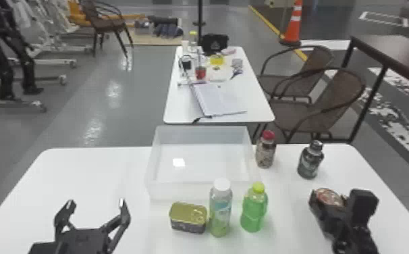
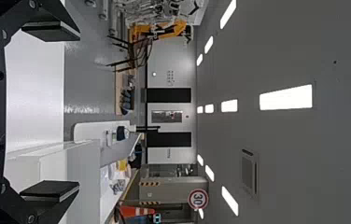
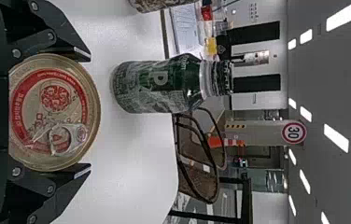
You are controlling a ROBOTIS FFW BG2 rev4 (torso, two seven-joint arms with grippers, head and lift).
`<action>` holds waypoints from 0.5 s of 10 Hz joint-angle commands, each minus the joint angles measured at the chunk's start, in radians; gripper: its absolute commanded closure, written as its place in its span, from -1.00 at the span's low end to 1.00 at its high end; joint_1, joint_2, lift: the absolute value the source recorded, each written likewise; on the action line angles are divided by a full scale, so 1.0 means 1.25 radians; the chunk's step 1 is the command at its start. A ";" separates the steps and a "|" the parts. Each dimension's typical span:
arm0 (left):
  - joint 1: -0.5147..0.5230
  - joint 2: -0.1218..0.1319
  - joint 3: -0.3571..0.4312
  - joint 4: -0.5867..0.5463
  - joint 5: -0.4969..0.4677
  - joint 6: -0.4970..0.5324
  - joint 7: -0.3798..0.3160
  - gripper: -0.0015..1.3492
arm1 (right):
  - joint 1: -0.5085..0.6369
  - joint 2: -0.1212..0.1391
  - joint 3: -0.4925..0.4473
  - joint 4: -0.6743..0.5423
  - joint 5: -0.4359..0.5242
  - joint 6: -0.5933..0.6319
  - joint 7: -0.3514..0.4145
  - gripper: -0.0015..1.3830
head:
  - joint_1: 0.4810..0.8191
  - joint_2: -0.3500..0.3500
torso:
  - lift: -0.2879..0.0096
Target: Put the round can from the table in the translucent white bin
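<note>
Head view: my right gripper (image 1: 328,196) holds the can (image 1: 329,198) between its fingers, right of the bin (image 1: 180,192); my left gripper (image 1: 96,203), left of the bin, has its fingers spread wide.

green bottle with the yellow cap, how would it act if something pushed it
The green bottle would probably tip if pushed near its yellow cap, being taller than wide. Green fills most of its see-through body, so it may feel heavy. Knocked over, its rounded sides could roll.
</note>
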 commanded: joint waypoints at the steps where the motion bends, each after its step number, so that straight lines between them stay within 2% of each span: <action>1: 0.000 -0.002 0.000 0.001 0.000 -0.001 -0.001 -0.74 | 0.009 0.005 0.001 -0.006 -0.023 -0.008 0.001 0.37 | -0.60 0.00 | 0.26; 2: 0.000 -0.002 -0.001 0.001 0.000 -0.001 -0.002 -0.73 | 0.030 0.009 0.001 -0.058 -0.043 -0.004 0.003 0.37 | -0.60 0.00 | 0.26; 5: -0.004 -0.002 -0.004 0.003 0.000 0.000 -0.002 -0.71 | 0.135 0.009 0.001 -0.380 -0.041 0.135 0.012 0.37 | -0.60 0.00 | 0.26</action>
